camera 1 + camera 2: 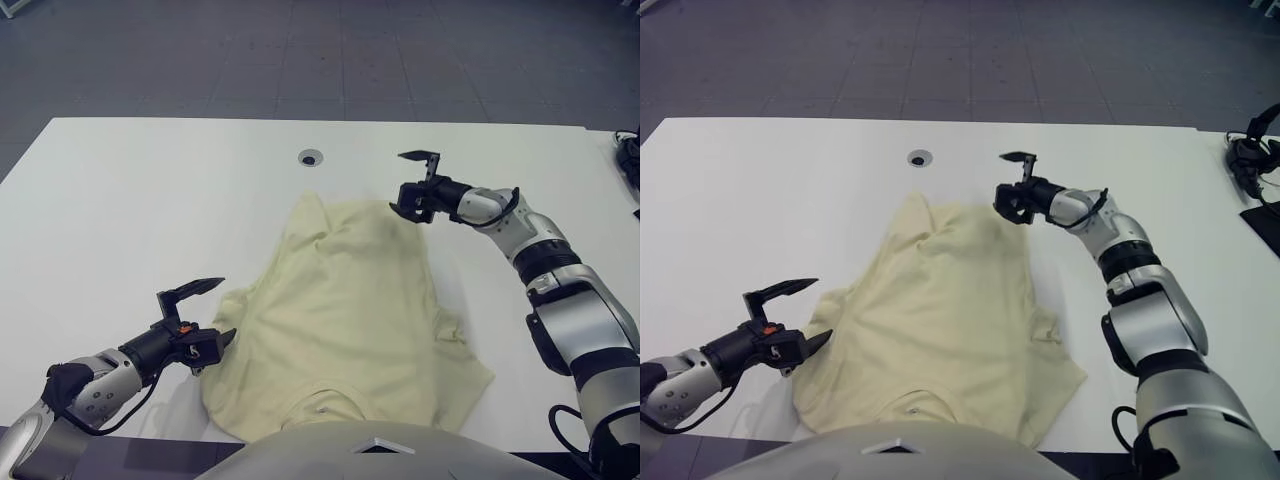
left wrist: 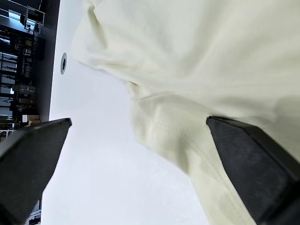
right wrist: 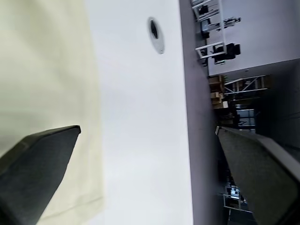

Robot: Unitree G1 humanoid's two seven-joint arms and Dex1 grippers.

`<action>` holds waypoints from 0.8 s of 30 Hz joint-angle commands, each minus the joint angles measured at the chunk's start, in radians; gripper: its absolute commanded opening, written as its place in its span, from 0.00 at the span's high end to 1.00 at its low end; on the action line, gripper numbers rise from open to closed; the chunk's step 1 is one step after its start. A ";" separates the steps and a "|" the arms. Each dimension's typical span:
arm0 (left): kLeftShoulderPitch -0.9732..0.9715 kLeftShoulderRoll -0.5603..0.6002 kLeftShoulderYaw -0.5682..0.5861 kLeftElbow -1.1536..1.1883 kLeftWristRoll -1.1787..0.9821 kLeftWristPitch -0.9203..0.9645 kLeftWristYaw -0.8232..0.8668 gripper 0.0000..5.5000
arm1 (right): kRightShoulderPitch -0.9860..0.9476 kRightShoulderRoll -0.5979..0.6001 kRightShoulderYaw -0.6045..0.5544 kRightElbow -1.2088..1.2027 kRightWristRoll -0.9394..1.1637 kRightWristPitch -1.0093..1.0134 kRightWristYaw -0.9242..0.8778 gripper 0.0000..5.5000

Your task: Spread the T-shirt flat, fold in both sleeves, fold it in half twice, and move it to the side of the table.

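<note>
- The left claw (image 1: 227, 308) was spread; the crumpled T-shirt (image 1: 340, 310) lay just beside its lower finger.
- The right claw (image 1: 397, 181) was spread; the T-shirt's hem lay beneath it on the surface (image 1: 150, 200).

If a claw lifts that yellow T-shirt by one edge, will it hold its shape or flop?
Probably flops: the T-shirt lies in soft wrinkles and bunched folds. It looks thin, so likely light. Pushed, it would probably crumple on the table, not slide whole.

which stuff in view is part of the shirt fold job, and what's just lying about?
Job:
- T-shirt
- left claw, open
- right claw, open
- table

Lying about:
- cable grommet
- black cables, at the table's right edge
</note>
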 commanded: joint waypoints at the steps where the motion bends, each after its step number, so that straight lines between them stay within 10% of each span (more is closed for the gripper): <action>1: 0.076 -0.002 -0.043 0.053 0.050 0.040 -0.059 0.02 | -0.001 0.002 0.028 0.086 -0.036 0.043 0.028 0.02; 24: 0.071 -0.015 -0.028 0.074 0.068 0.045 -0.046 0.02 | -0.079 0.014 -0.032 0.178 0.010 -0.010 -0.175 0.02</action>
